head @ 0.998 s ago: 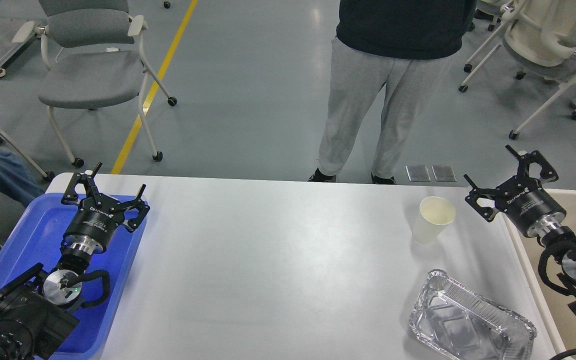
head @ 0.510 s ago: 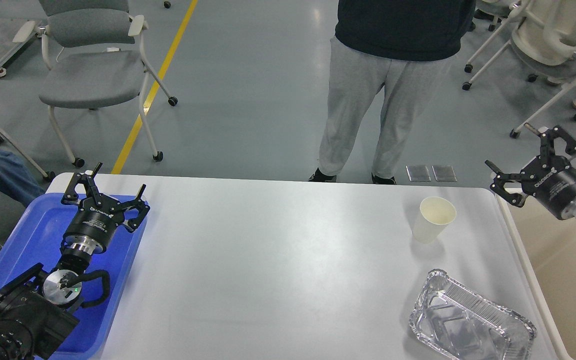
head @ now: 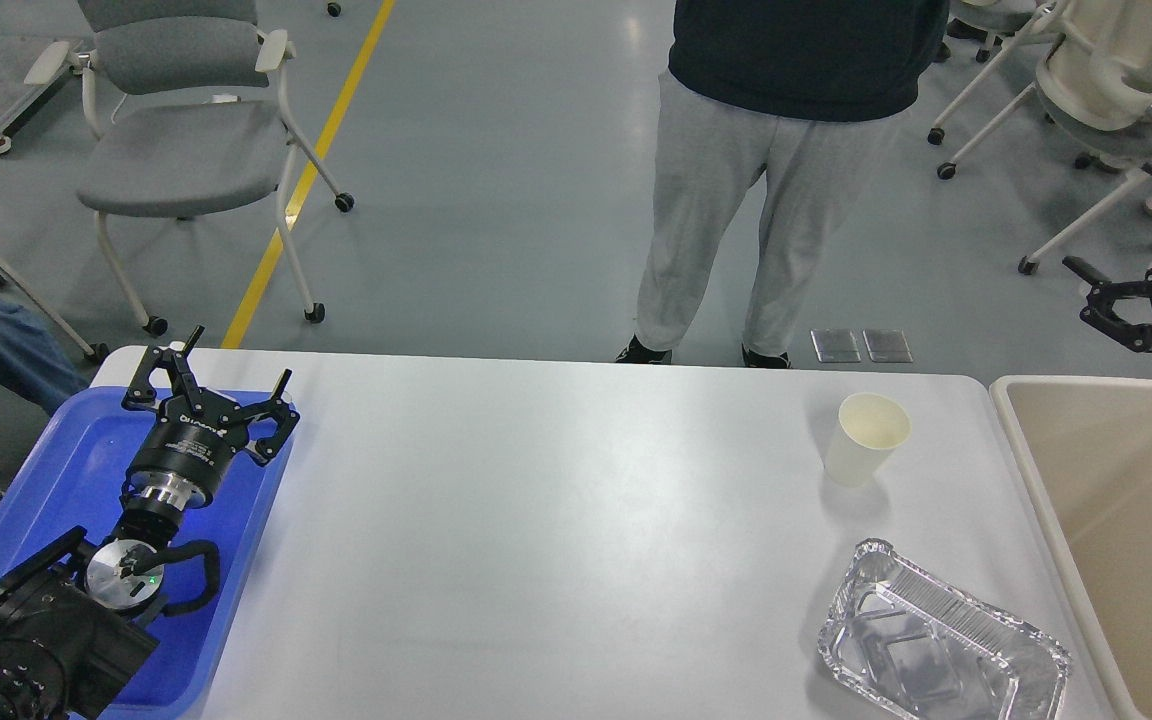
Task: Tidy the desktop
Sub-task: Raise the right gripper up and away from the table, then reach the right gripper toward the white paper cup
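Note:
The white desktop (head: 536, 520) fills the lower part of the head view. A paper cup (head: 866, 440) stands upright at its right side. An empty foil tray (head: 941, 650) lies near the front right corner. My left gripper (head: 216, 385) is open and empty above the blue tray (head: 46, 470). My right gripper (head: 1151, 265) is open and empty, raised at the right edge of the view behind the beige bin (head: 1116, 500), partly cut off by the frame.
A person (head: 766, 180) stands just behind the table's far edge. Grey wheeled chairs stand at the back left (head: 176, 140) and back right (head: 1106, 90). The beige bin adjoins the table's right edge, the blue tray its left.
My right gripper has risen and moved right, from above the bin's left edge to the right edge of the view. The left arm, cup and foil tray have not moved.

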Controlling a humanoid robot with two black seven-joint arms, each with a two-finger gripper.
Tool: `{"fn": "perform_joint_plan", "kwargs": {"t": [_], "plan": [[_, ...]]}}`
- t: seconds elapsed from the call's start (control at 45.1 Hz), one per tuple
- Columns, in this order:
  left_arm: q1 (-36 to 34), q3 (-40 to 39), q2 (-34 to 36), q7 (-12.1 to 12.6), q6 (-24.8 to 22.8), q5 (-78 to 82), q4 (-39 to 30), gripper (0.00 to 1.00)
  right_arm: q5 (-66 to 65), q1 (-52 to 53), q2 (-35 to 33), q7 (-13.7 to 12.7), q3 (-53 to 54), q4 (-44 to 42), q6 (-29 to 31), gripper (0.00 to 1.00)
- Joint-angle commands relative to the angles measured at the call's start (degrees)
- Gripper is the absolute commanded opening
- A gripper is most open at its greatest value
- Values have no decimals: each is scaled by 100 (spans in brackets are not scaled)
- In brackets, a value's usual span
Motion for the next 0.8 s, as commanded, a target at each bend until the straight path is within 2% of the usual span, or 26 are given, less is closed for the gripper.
{"fn": "perform_joint_plan", "kwargs": {"t": [0.0,0.133,0.399,0.555,0.776], "plan": [[3,-2,0,-1,0,0,0,100,-78,406,-289,-16,-427,113,-65,100],[3,-2,9,-1,0,0,-9,100,-543,617,-315,10,-1025,174,-127,100],[12,-2,27,-1,0,0,-9,100,-2704,662,-263,37,-1377,446,-250,100],[3,-2,27,-1,0,-9,-9,100,-3900,679,-184,37,-1631,807,-592,100],[3,-2,27,-1,0,-9,-9,100,-5193,828,334,37,-2255,1009,-1058,100]]}}
